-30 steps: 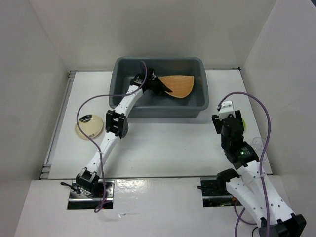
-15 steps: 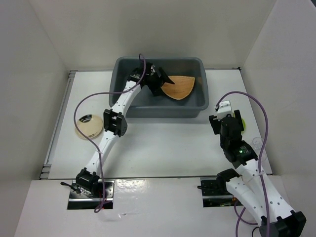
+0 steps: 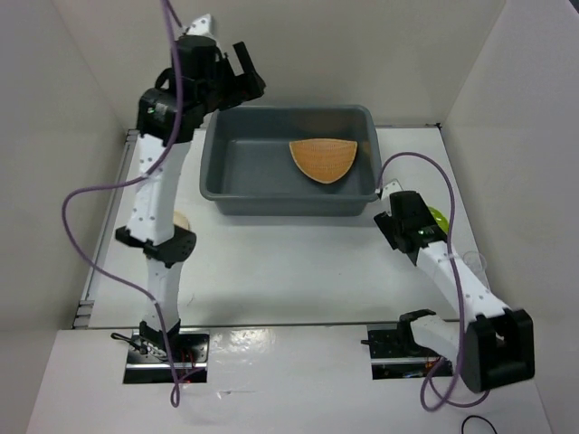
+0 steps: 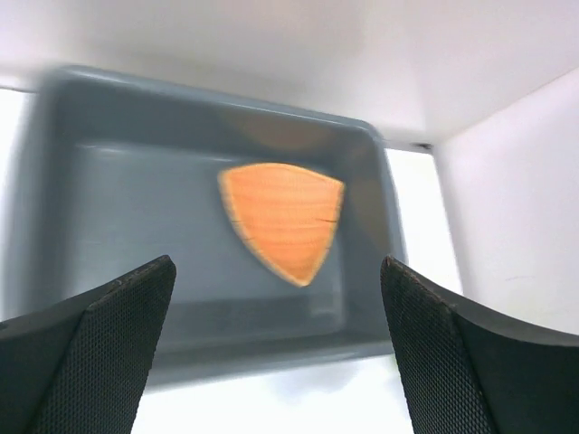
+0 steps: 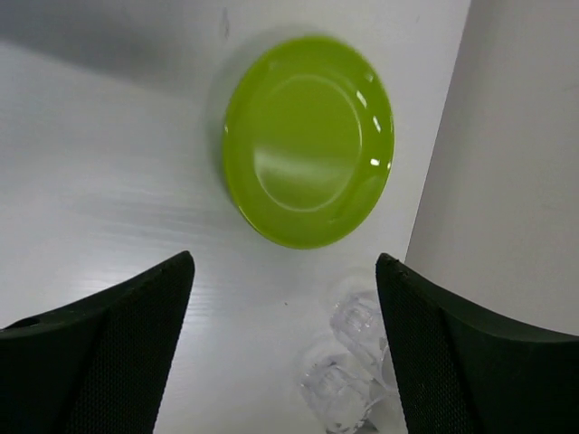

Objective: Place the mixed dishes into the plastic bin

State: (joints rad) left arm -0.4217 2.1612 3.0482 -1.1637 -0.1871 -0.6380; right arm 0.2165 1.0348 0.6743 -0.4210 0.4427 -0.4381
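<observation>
The left wrist camera shows us the left pincer (image 4: 276,271) wide open, with nothing between its fingers, looking down on the dark grey plastic bin (image 4: 118,208). The tan wood-grain plate (image 4: 282,220), a rounded triangle, lies flat on the floor of the bin, toward its right side. This view is a little blurred.

The top camera gives what the wrist view cannot. This arm stands high, and its pincer shows near the far left corner of the bin. Only a thin cream edge of the saucer (image 3: 182,220) shows beside the arm's elbow, on the table left of the bin; we cannot see its marks.

The right wrist camera shows clearly the right pincer (image 5: 282,262). It is also wide open and holds nothing, above a glossy round green plate (image 5: 308,140) and a small clear glass (image 5: 348,380) near it, close to the side wall. From the top, the arm hides most of the green plate.

The table (image 3: 298,262) is white, closed in by plain pale walls (image 3: 344,45).
</observation>
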